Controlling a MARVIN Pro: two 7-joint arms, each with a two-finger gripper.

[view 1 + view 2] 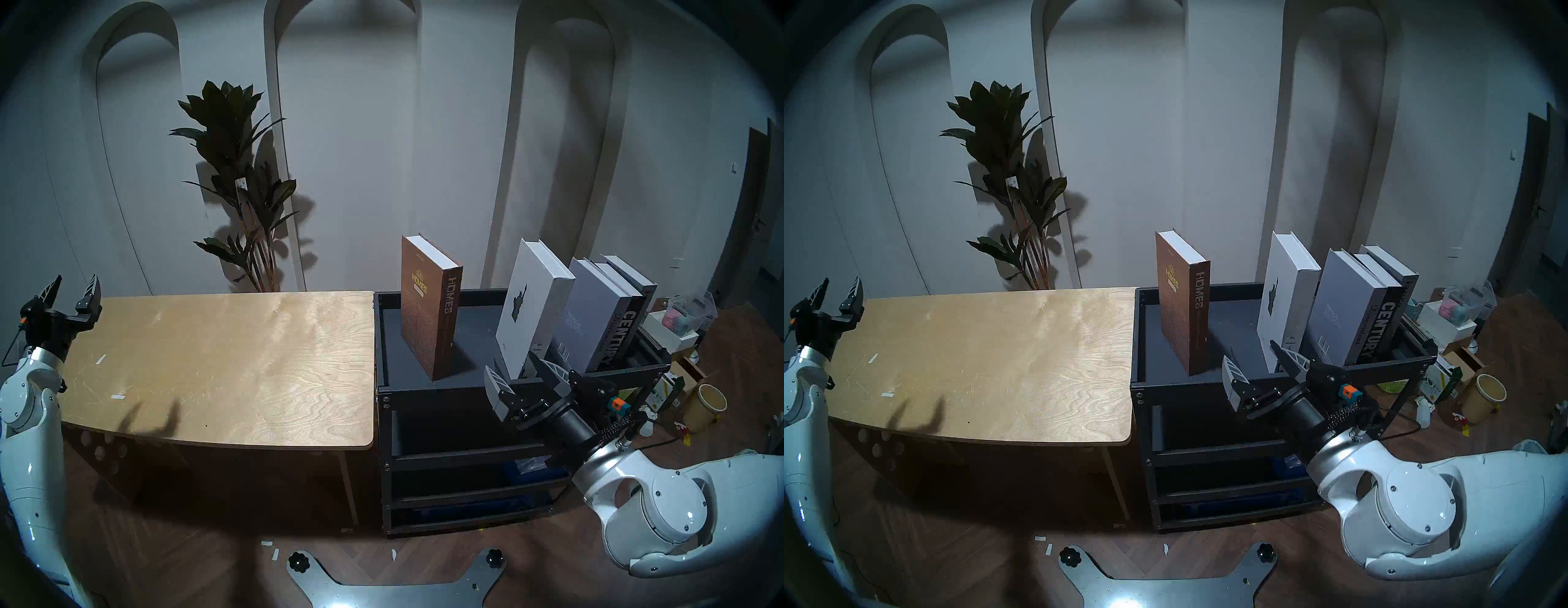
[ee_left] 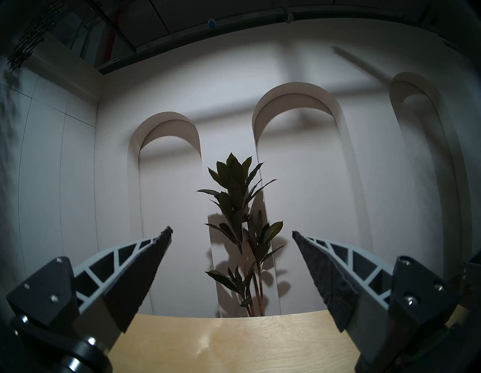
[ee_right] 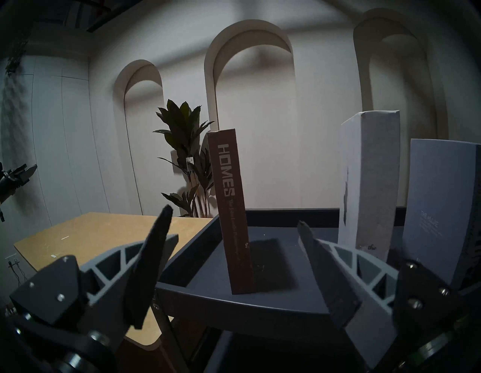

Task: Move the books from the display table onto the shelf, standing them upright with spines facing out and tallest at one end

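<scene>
All the books stand upright on the shelf (image 1: 424, 388), a black cart, with spines toward me. The brown HOMES book (image 1: 428, 305) (image 3: 234, 208) stands alone near its left side. To the right, a white book (image 1: 530, 314) (image 3: 372, 182) stands just apart from a grey book (image 1: 594, 314), black CENTURY (image 1: 628, 335) and one more grey book (image 1: 632, 276). My right gripper (image 1: 511, 365) (image 3: 234, 216) hangs open and empty just in front of the shelf's front rim, between HOMES and the white book. My left gripper (image 1: 74, 286) (image 2: 231, 231) is open and empty, raised over the left end of the bare display table (image 1: 233, 361).
A tall potted plant (image 1: 242, 191) stands behind the table against the arched wall. Boxes, a plastic tub (image 1: 687, 314) and a yellow cup (image 1: 706, 403) litter the floor right of the cart. The cart's lower tiers sit under my right arm.
</scene>
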